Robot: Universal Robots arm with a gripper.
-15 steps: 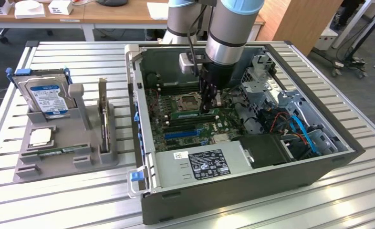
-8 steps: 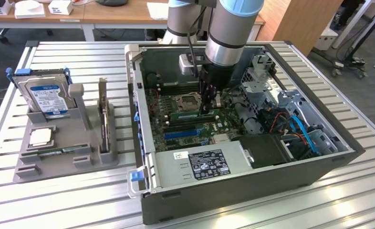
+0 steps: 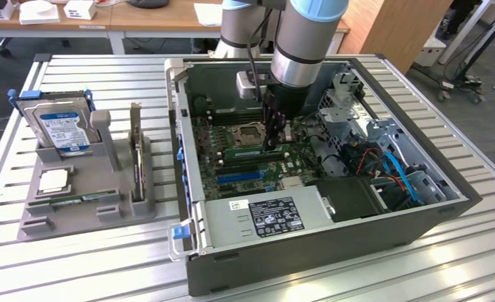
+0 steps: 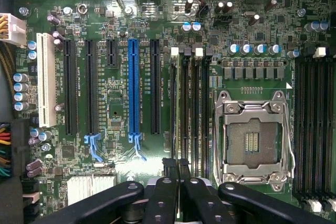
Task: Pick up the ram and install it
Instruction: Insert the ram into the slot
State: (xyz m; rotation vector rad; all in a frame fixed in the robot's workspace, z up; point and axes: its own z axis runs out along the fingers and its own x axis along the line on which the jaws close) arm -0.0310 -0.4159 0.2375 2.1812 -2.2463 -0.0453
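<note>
One long, thin green circuit-board ram stick (image 3: 249, 153) stands on edge at the black memory slots (image 4: 189, 103) beside the silver processor socket (image 4: 252, 140), inside the open grey computer case (image 3: 315, 251). I judge it light, stiff and brittle, best held by its long top edge, clear of chips and contacts. My claw (image 4: 177, 169) is almost shut, apparently pinching that edge.

An open computer case (image 3: 315, 251) lies on the slatted table (image 3: 88, 264). Beside it, a grey stand (image 3: 79, 217) holds a hard drive (image 3: 63, 129) and an upright card (image 3: 136, 148).
</note>
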